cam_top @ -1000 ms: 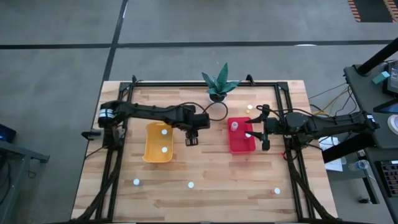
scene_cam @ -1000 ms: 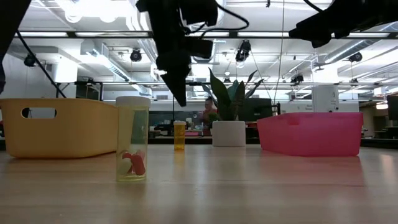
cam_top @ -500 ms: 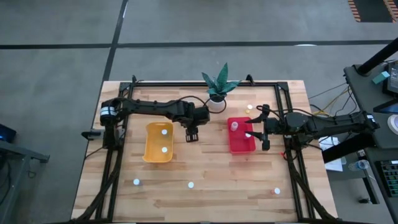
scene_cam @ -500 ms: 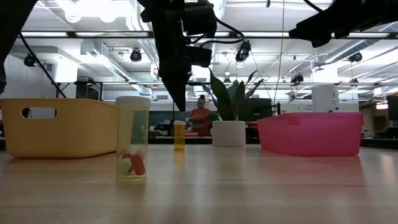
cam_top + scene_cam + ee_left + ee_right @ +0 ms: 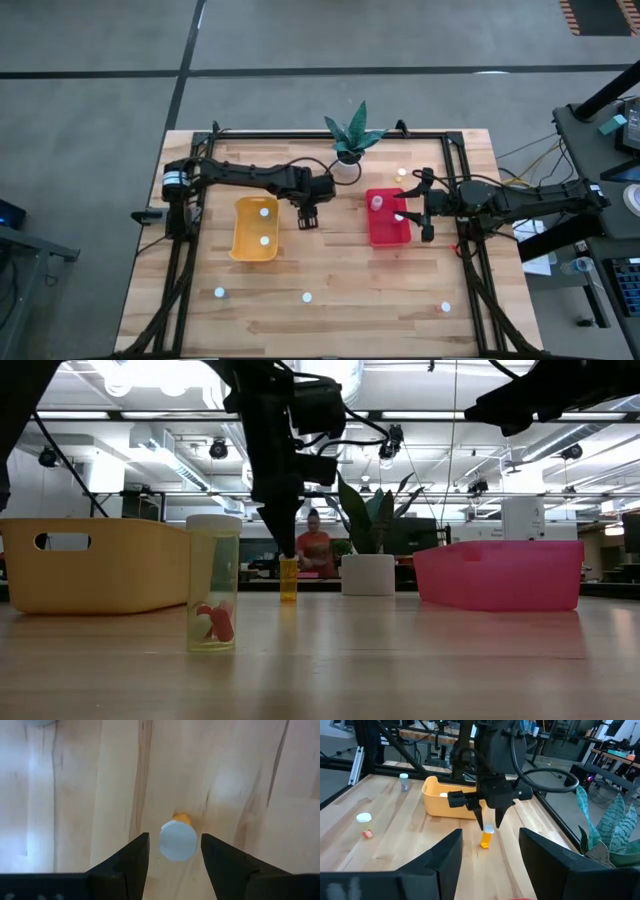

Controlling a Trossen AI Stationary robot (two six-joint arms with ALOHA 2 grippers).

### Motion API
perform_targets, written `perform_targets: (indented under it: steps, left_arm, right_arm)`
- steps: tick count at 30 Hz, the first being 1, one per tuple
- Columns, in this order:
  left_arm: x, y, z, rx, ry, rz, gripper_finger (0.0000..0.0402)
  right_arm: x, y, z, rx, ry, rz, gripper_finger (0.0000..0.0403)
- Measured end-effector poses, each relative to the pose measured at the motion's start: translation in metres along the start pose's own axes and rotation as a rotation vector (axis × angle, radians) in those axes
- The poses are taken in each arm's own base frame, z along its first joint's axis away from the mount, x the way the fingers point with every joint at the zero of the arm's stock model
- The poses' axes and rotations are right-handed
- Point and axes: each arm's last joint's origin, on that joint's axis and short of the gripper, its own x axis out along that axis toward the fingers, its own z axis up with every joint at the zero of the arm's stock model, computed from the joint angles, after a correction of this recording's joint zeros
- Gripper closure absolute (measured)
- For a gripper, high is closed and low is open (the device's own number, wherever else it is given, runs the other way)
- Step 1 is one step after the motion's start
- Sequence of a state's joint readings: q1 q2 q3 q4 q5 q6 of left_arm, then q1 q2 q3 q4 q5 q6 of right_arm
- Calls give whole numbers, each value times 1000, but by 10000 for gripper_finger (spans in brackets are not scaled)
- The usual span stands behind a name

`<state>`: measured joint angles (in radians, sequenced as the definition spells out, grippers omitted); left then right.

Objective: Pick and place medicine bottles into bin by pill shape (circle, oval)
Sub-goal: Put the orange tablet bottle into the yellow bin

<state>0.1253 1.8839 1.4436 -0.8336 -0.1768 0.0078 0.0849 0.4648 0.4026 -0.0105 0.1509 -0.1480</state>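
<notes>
Left claw (image 5: 171,851) hangs straight above orange bottle (image 5: 178,839), fingers spread to either side of white cap, not gripping; lined up for pinch. Bottle stands upright on bench (image 5: 330,320) near centre, between yellow bin (image 5: 254,229) and red bin (image 5: 388,222). Right claw (image 5: 424,207) waits released at red bin's right edge, holding nothing. Other bottles lie scattered near bench's front edge.

no readable text, no labels, no brands, no numbers anywhere
</notes>
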Motion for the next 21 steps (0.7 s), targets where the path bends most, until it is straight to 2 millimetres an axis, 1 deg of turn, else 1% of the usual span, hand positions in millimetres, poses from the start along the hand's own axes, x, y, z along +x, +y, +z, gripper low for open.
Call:
perform_targets:
  steps: [3,9,16,18,21]
  left_arm:
    - [3,0,0,-3,-19,1,237]
    - [14,-3,-7,-2,-9,1,237]
    - [14,-2,-5,-6,-33,5,238]
    - [14,-2,-6,-3,-30,5,247]
    - [14,-2,-6,-1,-24,5,277]
  right_arm:
    - [0,0,0,-1,0,0,215]
    - [0,0,0,-1,1,0,215]
    - [0,0,0,-2,1,-1,215]
    - [0,0,0,-2,1,-2,215]
    - [0,0,0,-2,1,-2,216]
